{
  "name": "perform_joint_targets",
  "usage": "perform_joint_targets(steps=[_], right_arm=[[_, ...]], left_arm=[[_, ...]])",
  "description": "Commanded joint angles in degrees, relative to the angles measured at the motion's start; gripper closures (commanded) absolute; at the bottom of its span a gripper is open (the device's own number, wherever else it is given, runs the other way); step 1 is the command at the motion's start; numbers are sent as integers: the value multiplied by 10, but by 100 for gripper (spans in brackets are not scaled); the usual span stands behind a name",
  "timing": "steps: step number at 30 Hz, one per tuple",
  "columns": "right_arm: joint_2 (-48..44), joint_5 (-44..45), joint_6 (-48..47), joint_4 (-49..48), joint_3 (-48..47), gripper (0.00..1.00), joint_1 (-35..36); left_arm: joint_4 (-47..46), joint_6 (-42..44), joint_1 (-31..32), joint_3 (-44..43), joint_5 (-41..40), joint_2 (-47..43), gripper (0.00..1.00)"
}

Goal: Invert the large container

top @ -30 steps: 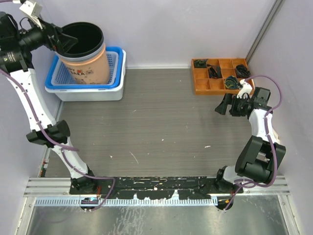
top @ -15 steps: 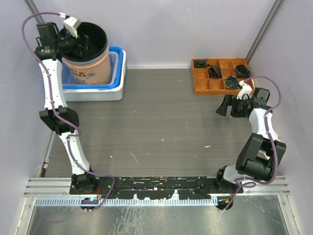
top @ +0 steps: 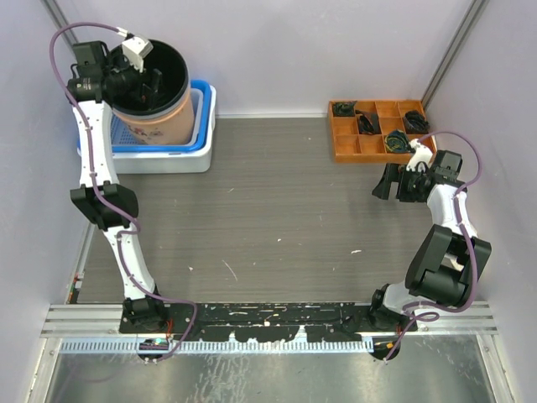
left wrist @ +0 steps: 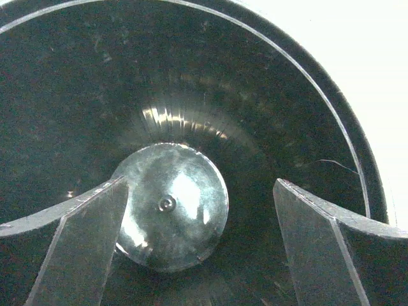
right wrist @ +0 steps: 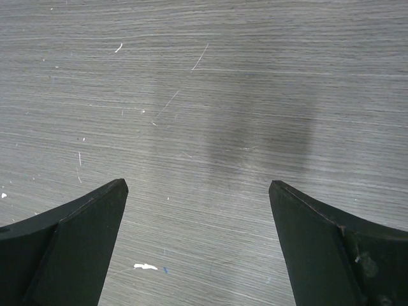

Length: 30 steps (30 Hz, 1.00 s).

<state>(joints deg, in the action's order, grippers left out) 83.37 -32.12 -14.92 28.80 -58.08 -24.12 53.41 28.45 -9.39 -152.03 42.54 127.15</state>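
Obs., current frame:

- The large container (top: pixel 161 119) is seen standing upright, mouth up. Tan outer wall, black inside, a shiny round base (left wrist: pixel 171 213) visible at the bottom.
- The container is seated in a blue basket (top: pixel 201 107), which is itself nested in a white tub (top: pixel 172 159). The tub is placed on the bench (top: pixel 277 218).
- The left fingers (top: pixel 144 82) are positioned at the container's mouth, near its middle, and are pointed down into the interior. In the left wrist view both fingers (left wrist: pixel 83 245) are spread wide, with the base framed between them. Nothing is gripped. Contact with the inner wall cannot be judged.
- The right fingers (top: pixel 387 180) are held far to the right of the container, low over bare bench. In the right wrist view they (right wrist: pixel 70 252) are spread wide, with only grey, scratched bench surface between them.
- An orange compartment tray (top: pixel 374 149), with small dark items in several cells, is noted well to the right of the container, just beyond the right fingers.
- Container not inverted.
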Motion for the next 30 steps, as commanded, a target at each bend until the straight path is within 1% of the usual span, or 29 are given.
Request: perform_joint_targets(steps=[1, 3, 7, 12, 16, 21, 30], right_arm=[[-2, 3, -8, -9, -27, 0, -2], [-1, -2, -8, -6, -27, 0, -2], [-1, -3, -8, -7, -28, 0, -2], [4, -4, -9, -5, -29, 0, -2], [4, -7, -10, -4, -29, 0, -2], [2, -6, -12, -3, -28, 0, -1], [1, -9, -15, -3, -28, 0, -2]], left_arm=[[42, 43, 12, -3, -10, -40, 1], [26, 37, 14, 10, -9, -65, 1], [-34, 17, 16, 61, 1, -125, 1], [-30, 7, 27, 29, 13, -140, 1], [-30, 8, 35, 19, 19, -138, 1], [-16, 34, 45, 8, -14, -114, 1], [-32, 42, 46, -38, -64, -64, 1]])
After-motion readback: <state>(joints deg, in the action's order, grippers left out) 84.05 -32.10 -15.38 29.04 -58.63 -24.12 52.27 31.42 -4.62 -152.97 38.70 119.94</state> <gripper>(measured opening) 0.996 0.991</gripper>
